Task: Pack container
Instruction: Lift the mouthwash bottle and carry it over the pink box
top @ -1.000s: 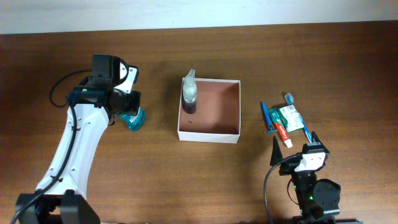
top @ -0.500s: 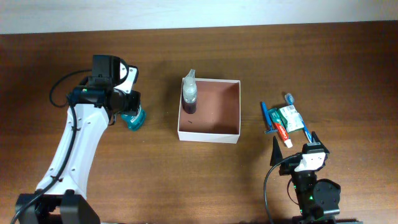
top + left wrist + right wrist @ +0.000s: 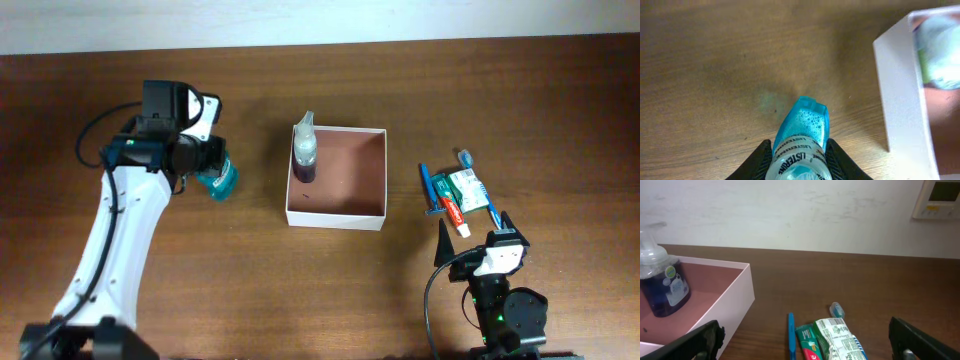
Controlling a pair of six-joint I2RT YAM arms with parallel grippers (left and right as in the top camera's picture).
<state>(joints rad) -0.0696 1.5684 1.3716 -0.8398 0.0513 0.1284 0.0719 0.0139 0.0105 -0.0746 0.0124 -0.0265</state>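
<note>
The container (image 3: 336, 217) is a square white-walled box with a reddish-brown inside, at the table's middle. It also shows in the left wrist view (image 3: 900, 85) and the right wrist view (image 3: 735, 297). A dark blue pump bottle (image 3: 305, 158) stands in its far left corner. My left gripper (image 3: 205, 168) is shut on a teal mouthwash bottle (image 3: 219, 182), left of the container and apart from it. In the left wrist view the fingers (image 3: 799, 162) clamp the bottle (image 3: 804, 127) a little above the wood. My right gripper (image 3: 472, 236) is open and empty, near the front right.
A blue toothbrush (image 3: 478, 188), a toothpaste tube (image 3: 452, 212), a green-white packet (image 3: 464, 187) and a blue razor (image 3: 428, 188) lie together right of the container. They lie just ahead of the right gripper (image 3: 805, 342) in its wrist view.
My left gripper has lifted slightly, carrying the teal bottle with it. The right arm has not moved.
</note>
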